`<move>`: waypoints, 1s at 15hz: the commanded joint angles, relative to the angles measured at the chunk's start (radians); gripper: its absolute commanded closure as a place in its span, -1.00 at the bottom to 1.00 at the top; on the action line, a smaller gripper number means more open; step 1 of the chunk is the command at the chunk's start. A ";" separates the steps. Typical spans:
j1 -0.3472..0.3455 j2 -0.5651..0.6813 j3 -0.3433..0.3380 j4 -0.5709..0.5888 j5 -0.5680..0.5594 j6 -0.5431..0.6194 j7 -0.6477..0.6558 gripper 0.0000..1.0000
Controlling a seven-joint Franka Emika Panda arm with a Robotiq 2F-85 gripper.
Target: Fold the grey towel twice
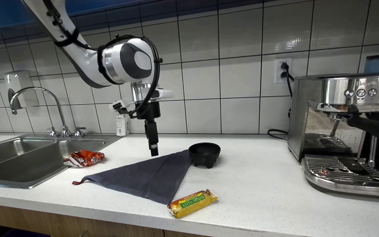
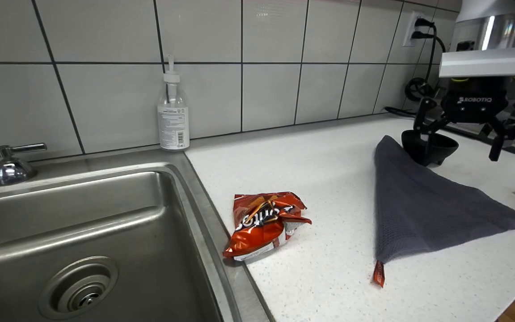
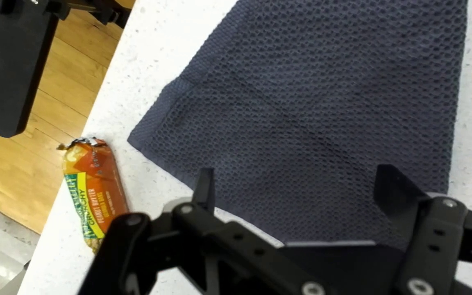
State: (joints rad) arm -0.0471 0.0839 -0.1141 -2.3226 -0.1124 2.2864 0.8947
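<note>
The gripper (image 3: 295,172) hangs wide and empty above the grey towel (image 1: 143,177), seemingly for the second fold, since this lies triangular on the white countertop (image 1: 252,187), although its layers hardly show.

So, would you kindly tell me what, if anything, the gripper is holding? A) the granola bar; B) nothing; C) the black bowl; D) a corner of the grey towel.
B: the wrist view shows the gripper with jaws apart, clasping nothing, and in an exterior view the grey towel lies on the counter below.
</note>
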 commanded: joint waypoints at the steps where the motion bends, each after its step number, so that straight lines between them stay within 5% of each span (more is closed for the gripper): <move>1: -0.005 0.016 0.009 0.051 0.035 -0.009 -0.058 -1.00; 15: 0.025 0.216 0.026 0.228 0.159 0.098 -0.132 -1.00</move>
State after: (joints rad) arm -0.0259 0.2401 -0.0899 -2.1592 0.0138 2.3665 0.7886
